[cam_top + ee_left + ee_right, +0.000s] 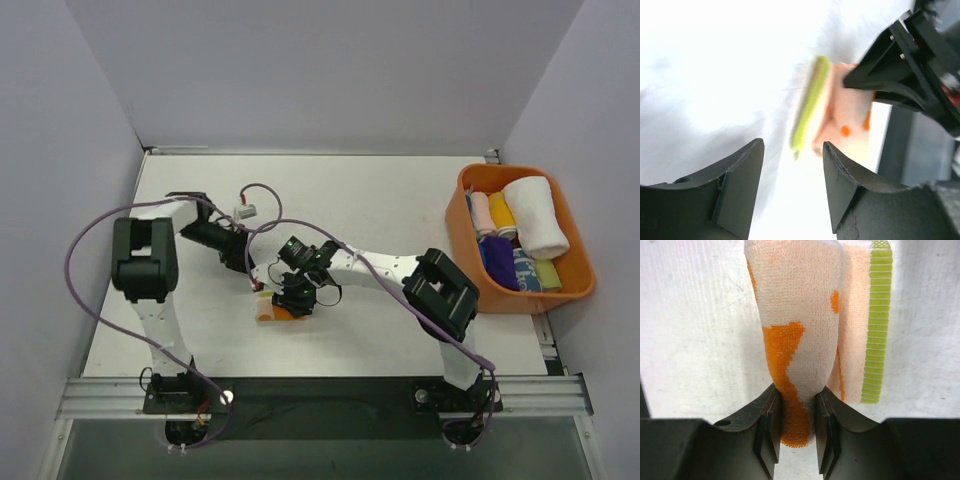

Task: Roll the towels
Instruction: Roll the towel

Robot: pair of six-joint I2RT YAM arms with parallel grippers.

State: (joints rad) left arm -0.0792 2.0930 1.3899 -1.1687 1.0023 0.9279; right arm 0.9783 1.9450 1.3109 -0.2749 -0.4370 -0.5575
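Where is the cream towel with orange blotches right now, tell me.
In the top view the cream towel lies on the table, slightly left of centre and toward the near edge, one end pinched in the right claw.

Orange bin (530, 300), white table (400, 190)

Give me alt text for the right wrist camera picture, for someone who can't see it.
The right gripper is closed on the near end of a folded cream towel with orange blotches, which lies on a white table. A lime-green ribbed strip runs along the towel's right edge.
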